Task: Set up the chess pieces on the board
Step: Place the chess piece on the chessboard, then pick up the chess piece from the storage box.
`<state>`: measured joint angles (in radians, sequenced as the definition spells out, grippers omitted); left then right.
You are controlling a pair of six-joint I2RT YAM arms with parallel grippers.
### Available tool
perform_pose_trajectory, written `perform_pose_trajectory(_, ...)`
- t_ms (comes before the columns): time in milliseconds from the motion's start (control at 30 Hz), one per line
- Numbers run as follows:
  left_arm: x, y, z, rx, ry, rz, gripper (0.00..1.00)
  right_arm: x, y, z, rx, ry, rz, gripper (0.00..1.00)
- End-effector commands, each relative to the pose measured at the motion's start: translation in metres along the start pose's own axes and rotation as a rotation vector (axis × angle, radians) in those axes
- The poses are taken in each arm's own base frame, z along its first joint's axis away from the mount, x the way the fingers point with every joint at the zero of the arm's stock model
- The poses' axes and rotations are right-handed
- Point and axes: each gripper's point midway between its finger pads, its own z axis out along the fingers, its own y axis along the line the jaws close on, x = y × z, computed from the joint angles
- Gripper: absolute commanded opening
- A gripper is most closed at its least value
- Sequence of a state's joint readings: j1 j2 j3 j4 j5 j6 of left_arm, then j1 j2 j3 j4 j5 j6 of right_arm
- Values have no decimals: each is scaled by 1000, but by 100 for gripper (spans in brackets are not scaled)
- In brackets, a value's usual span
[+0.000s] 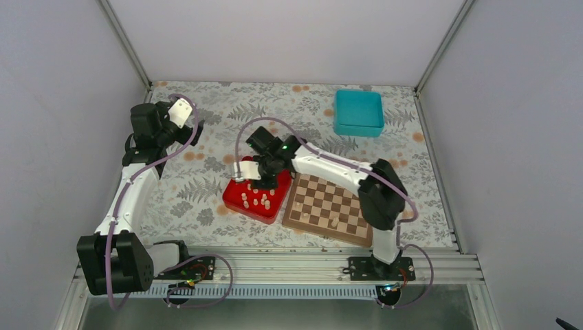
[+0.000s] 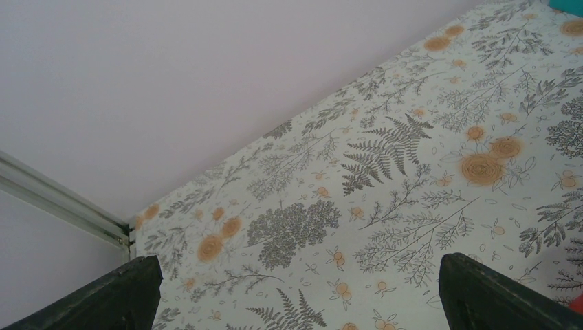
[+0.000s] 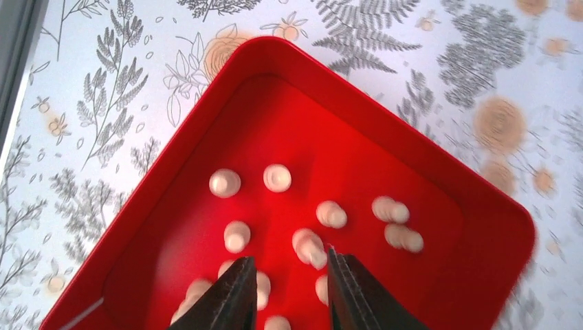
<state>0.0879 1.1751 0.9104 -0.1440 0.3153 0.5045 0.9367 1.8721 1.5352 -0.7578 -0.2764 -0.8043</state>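
The right gripper's (image 3: 287, 275) fingers (image 3: 230, 295) are held a narrow gap apart, and nothing is seen to be clamped between them. They are poised over the pieces (image 3: 277, 178), about a dozen of which are scattered on the floor of the red tray (image 3: 295, 110); one or two are seen through the gap. The tray is placed near the middle of the desk, towards the near edge, and the board (image 1: 323, 199) is laid just to its right, turned slightly askew to that edge. A pale piece or two is seen on the board's near squares. The left gripper (image 2: 300, 275) is spread wide, its fingers (image 2: 120, 295) empty, and is held high towards the far left corner over the flowered cloth (image 2: 385, 158). A teal box (image 1: 358, 112) is set near the far edge, right of centre.
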Motion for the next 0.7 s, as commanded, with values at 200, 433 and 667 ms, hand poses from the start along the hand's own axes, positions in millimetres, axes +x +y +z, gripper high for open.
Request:
perform_pose_trajectory(200, -7, 1, -4, -5, -39, -7, 100, -32, 9, 58, -63, -13, -53, 26)
perform_pose_trajectory(433, -4, 0, -4, -7, -36, -7, 100, -27, 5, 69, -56, 8, -53, 24)
perform_pose_trajectory(667, -5, 0, -6, -7, -40, -9, 100, -20, 4, 80, -52, 25, -49, 22)
